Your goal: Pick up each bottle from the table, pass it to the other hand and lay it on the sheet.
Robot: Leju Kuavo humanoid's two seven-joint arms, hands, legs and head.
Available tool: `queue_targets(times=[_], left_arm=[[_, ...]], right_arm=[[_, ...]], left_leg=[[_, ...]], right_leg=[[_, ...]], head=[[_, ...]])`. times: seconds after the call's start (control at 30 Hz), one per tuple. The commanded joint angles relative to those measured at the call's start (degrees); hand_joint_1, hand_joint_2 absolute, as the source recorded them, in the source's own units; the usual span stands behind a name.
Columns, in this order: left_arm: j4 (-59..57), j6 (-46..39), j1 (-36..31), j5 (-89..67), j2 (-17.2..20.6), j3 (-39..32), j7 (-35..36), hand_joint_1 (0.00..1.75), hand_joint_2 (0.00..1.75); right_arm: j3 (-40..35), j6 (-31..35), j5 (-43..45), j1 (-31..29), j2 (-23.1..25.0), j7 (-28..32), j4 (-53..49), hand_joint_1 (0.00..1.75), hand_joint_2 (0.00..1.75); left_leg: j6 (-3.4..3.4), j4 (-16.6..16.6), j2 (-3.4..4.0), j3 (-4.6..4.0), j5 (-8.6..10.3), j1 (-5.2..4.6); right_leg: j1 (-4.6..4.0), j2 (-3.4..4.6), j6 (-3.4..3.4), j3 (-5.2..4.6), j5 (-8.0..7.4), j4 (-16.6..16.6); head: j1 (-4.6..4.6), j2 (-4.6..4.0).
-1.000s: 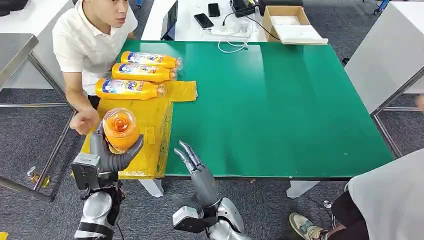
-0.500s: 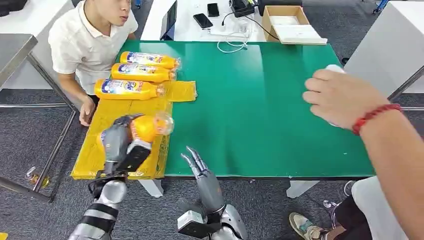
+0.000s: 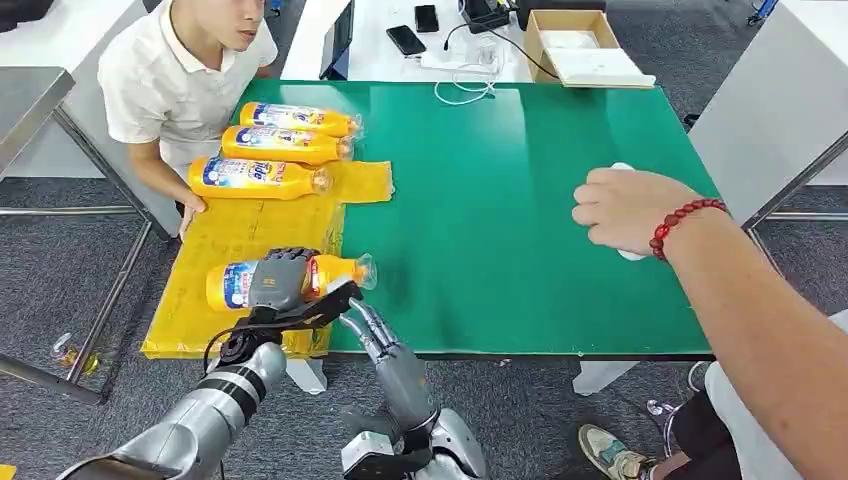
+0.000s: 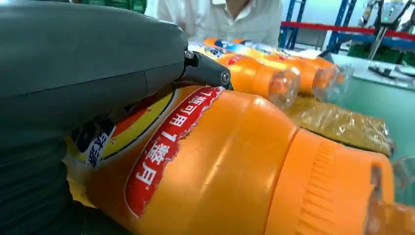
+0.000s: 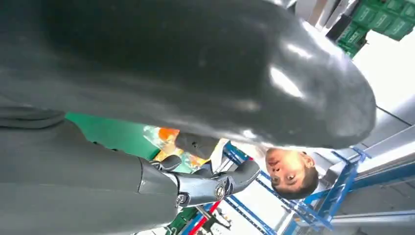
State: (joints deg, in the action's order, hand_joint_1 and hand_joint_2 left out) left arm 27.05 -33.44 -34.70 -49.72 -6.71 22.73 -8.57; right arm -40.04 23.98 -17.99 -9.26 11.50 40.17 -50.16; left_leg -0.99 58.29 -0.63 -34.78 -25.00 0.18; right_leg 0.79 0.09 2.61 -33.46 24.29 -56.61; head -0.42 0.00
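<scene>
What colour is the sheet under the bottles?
The sheet is yellow, lying on the green table. The head view shows it best.

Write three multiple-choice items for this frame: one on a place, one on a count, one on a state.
1. Where does the bottle under the left robot hand lie?
A. on the yellow sheet
B. in the cardboard box
C. on the floor

2. How many other bottles lie on the sheet?
A. one
B. three
C. five

3. What is the right robot hand doing?
A. gripping a bottle
B. holding a phone
C. holding nothing, fingers apart

Answers: 1 A, the bottle rests on its side at the sheet's near end. 2 B, three lie side by side near the person. 3 C, its fingers point over the table edge, empty.
</scene>
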Motion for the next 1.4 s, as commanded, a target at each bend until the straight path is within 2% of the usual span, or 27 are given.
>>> queue_targets(times=[0.03, 0.23, 0.27, 0.4, 0.43, 0.47, 0.63, 0.73, 0.87, 0.9, 1.0, 1.1, 1.4], left_arm=[[-11.7, 4.4, -5.4, -2.7, -0.5, 3.0, 5.2, 1.75, 1.75], [-13.4, 10.3, -4.9, -4.0, 0.0, 2.9, 8.7, 1.71, 1.75], [-13.3, 12.7, -4.5, -3.3, -0.2, 2.2, 8.6, 0.8, 1.75], [-13.2, 14.4, -4.4, -2.6, -0.2, 1.5, 8.4, 0.8, 1.75], [-13.1, 16.3, -4.3, -1.8, -0.3, 0.9, 8.1, 0.1, 1.75], [-13.1, 19.1, -4.2, -1.1, -0.3, 0.3, 7.6, 0.02, 1.75], [-12.6, 31.7, -3.5, 5.2, -0.7, -5.1, 2.7, 0.0, 1.75], [-12.5, 32.8, -3.3, 6.0, -0.6, -5.8, 1.9, 0.0, 1.75], [-12.1, 38.5, -3.0, 8.4, -0.5, -7.2, -1.6, 0.0, 1.75], [-12.0, 39.7, -3.0, 8.7, -0.4, -7.2, -2.8, 0.0, 0.0], [-11.3, 42.0, -3.0, 10.0, -0.1, -7.3, -7.4, 0.0, 0.0], [-9.9, 40.6, -2.7, 11.7, -0.8, -8.3, -10.3, 0.0, 0.0], [-9.5, 39.9, -2.6, 12.0, -1.0, -8.5, -10.7, 0.0, 0.0]], right_arm=[[-3.7, -0.7, 1.0, -1.3, 0.6, -0.2, 3.7, 0.0, 0.0], [-4.7, -0.5, 2.1, -2.2, 0.4, -0.2, 4.8, 0.0, 0.0], [-4.8, -0.4, 2.2, -2.2, 0.1, -0.2, 4.8, 0.0, 0.0], [-4.9, -0.4, 2.3, -2.2, 0.0, -0.2, 4.7, 0.0, 0.0], [-5.0, -0.4, 2.4, -2.2, -0.1, -0.2, 4.7, 0.0, 0.0], [-5.2, -0.4, 2.5, -2.3, -0.2, -0.2, 4.6, 0.0, 0.0], [-5.9, -1.2, 3.3, -3.6, 0.2, -0.2, 5.2, 0.0, 0.0], [-6.0, -1.2, 3.4, -3.6, 0.2, -0.2, 5.2, 0.0, 0.0], [-6.8, -1.3, 4.2, -3.7, -0.2, -0.2, 4.8, 0.0, 0.0], [-6.8, -1.4, 4.4, -3.8, -0.3, -0.2, 4.8, 0.0, 0.0], [-7.6, -1.4, 5.3, -3.9, -0.7, -0.2, 4.2, 0.0, 0.0], [-7.3, -0.6, 6.2, -3.6, -0.8, -0.2, 4.1, 0.0, 0.0], [-7.3, -0.7, 6.2, -3.5, -0.8, -0.2, 4.1, 0.0, 0.0]], left_leg=[[0.06, 0.0, 0.1, 0.22, -0.06, 0.03], [0.06, -0.1, 0.24, 0.31, -0.06, 0.03], [0.04, -0.1, 0.19, 0.29, -0.04, 0.01], [0.04, -0.1, 0.18, 0.5, -0.04, -0.01], [0.08, -0.2, 0.29, 0.65, -0.07, 0.0], [0.07, -0.1, 0.25, 0.62, -0.06, 0.01], [0.07, -0.2, 0.3, 0.79, -0.03, -0.01], [0.07, -0.2, 0.24, 0.87, -0.02, 0.0], [0.08, -0.2, -0.24, 1.09, 0.04, -0.02], [0.06, -0.2, -0.38, 1.23, -0.02, -0.04], [0.07, -0.2, -0.32, 1.24, 0.05, -0.05], [0.07, -0.2, -0.31, 1.28, 0.09, -0.07], [0.04, -0.1, -0.46, 1.38, 0.01, -0.04]], right_leg=[[-0.04, 0.04, -0.1, 0.19, 0.04, 0.0], [-0.04, 0.16, -0.11, 0.24, 0.0, 0.1], [-0.02, 0.14, -0.08, 0.22, 0.01, 0.1], [0.0, 0.13, -0.07, 0.45, 0.01, 0.1], [-0.02, 0.21, -0.13, 0.57, 0.0, 0.1], [-0.02, 0.19, -0.09, 0.55, -0.01, 0.1], [-0.01, 0.22, -0.12, 0.7, -0.04, 0.2], [-0.01, 0.19, -0.12, 0.82, -0.05, 0.2], [0.0, 0.03, -0.02, 1.13, 0.08, 0.2], [0.04, -0.08, 0.03, 1.31, 0.18, 0.1], [0.03, -0.07, -0.01, 1.32, 0.07, 0.2], [0.04, -0.06, -0.03, 1.34, 0.05, 0.2], [0.01, -0.2, 0.02, 1.49, 0.17, 0.1]], head=[[0.0, 0.0], [0.0, 0.0], [-0.02, 0.0], [-0.02, 0.0], [-0.02, 0.0], [-0.02, 0.0], [-0.02, 0.0], [-0.02, 0.0], [-0.02, 0.0], [-0.04, 0.0], [-0.02, 0.0], [-0.02, 0.0], [-0.02, 0.0]])
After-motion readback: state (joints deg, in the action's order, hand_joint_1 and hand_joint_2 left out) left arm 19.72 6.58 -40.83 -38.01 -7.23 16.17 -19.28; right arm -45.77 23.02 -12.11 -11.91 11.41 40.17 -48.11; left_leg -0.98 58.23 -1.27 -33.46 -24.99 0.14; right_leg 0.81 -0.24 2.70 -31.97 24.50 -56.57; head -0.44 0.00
